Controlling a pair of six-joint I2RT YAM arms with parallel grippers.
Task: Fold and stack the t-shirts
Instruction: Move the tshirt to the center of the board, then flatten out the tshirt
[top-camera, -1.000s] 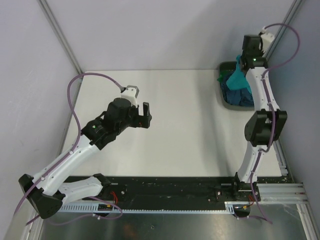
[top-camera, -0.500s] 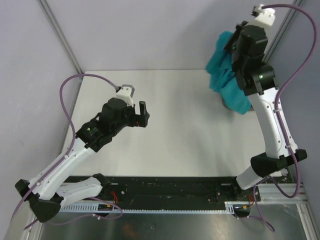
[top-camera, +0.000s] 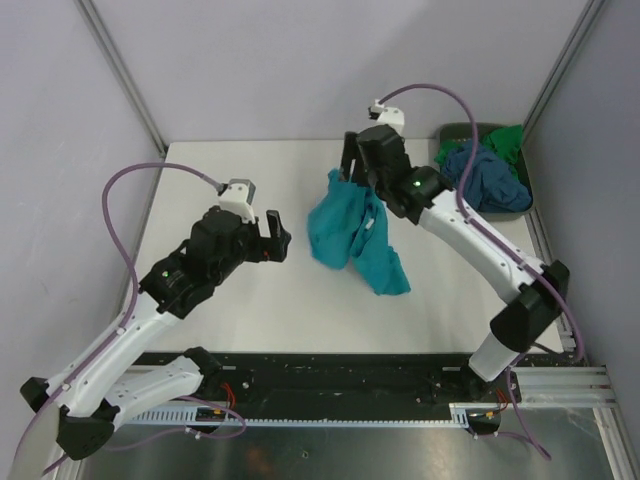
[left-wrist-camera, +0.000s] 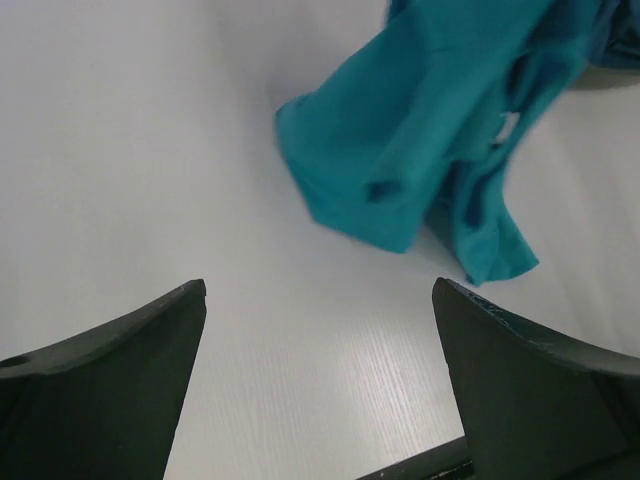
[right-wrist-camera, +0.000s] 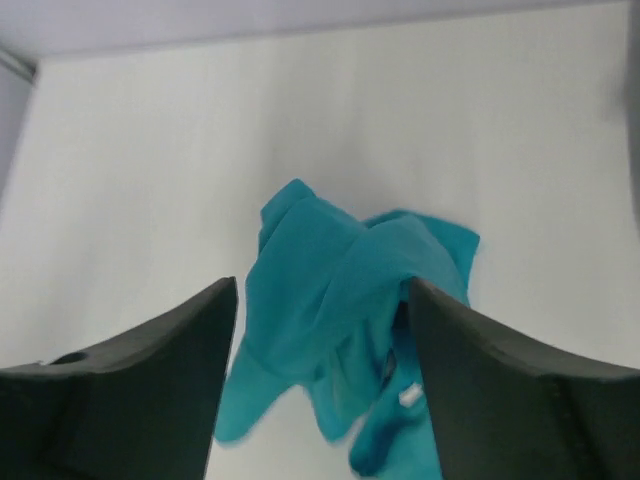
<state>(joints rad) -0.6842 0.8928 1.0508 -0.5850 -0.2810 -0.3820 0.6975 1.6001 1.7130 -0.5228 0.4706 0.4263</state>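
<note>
A crumpled teal t-shirt (top-camera: 345, 232) is in mid-air above the middle of the white table (top-camera: 230, 170), blurred in the right wrist view. My right gripper (top-camera: 352, 162) hovers at its top edge with jaws opening to let it go; the teal t-shirt (right-wrist-camera: 340, 310) shows below the gap of the right gripper (right-wrist-camera: 322, 285). My left gripper (top-camera: 279, 235) stands open to the left of the shirt, a short gap away. In the left wrist view the teal t-shirt (left-wrist-camera: 420, 150) shows ahead of the open left gripper (left-wrist-camera: 320, 290). A slate-blue t-shirt (top-camera: 490, 180) and a green t-shirt (top-camera: 505, 140) lie in the bin.
A grey-green bin (top-camera: 452, 130) sits at the table's far right corner. Grey walls with metal posts close the table at the back and both sides. A black rail runs along the near edge by the arm bases.
My right arm swung left from the bin over the table's middle carrying the teal t-shirt, then its jaws opened and the shirt began to drop. The left gripper shifted slightly left and nearer.
</note>
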